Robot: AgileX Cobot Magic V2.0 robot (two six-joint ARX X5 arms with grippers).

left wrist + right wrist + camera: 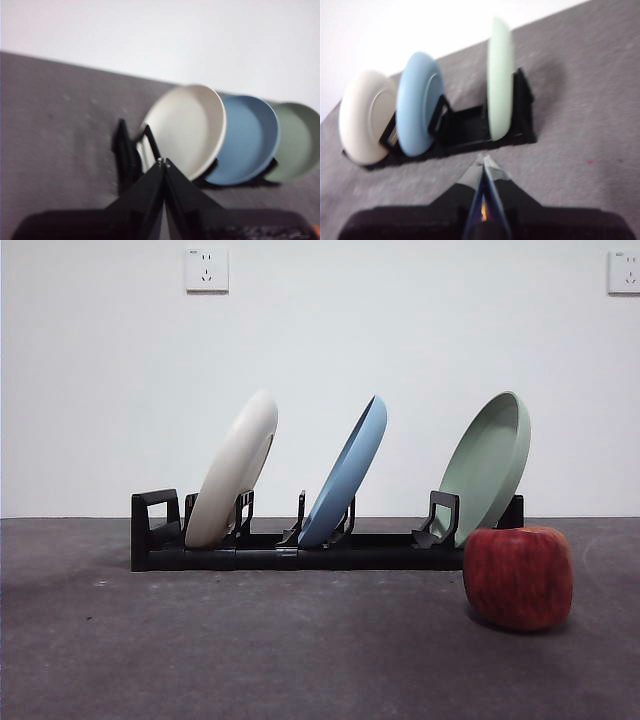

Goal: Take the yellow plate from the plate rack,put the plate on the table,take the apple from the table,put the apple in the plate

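Cream against black — your yellow plate (pixel 235 465) stands on edge in the end slot of the plate rack (pixel 300 548), next to the loop-shaped end piece, leaning the same way as the blue plate (pixel 348 470) in the middle and the pale green plate (pixel 490 462) at the far end. Neither arm shows in the front view, so nothing has been lifted yet. Your left gripper (pixel 163 162) has its jaws pressed together, tips meeting, and it looks onto the hollow face of the yellow plate (pixel 187 127), which sits nearest to it of the three. Your right gripper (pixel 483 159) is likewise pinched closed on nothing, and from its side the green plate (pixel 500 80) comes first, the yellow plate (pixel 365 117) last. So the left arm looks the better placed for the rim — spread the jaws first. The apple (pixel 518 576) rests on the table (pixel 250 650) in front of the rack's green-plate end, the right arm's side by my reading.
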